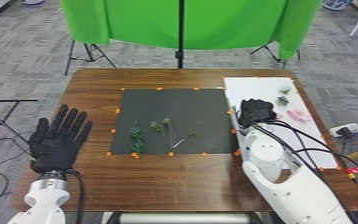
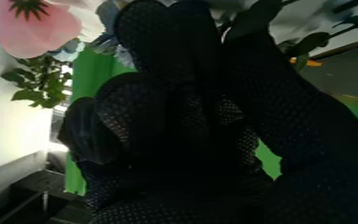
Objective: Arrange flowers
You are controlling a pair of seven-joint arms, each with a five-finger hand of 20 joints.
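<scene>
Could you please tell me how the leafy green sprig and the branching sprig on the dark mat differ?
The leafy sprig is narrow and upright in outline, while the branching sprig fans out. The leafy sprig has foliage along most of its length; the branching sprig shows thin, barer stems with tufts at their tips. Both lie on the dark mat.

The robot's right hand (image 2: 180, 150), in black mesh glove fabric. Beside it, a pink flower (image 2: 42, 32) with narrow green sepals (image 2: 29, 9) adjoins white petals (image 2: 87, 22) and pale blue-grey petals (image 2: 120, 54). A sprig of small green leaves (image 2: 42, 82) lies near the pink bloom; darker oval leaves (image 2: 308, 44) occur across the hand. Green cloth (image 2: 93, 72) stands behind.
</scene>
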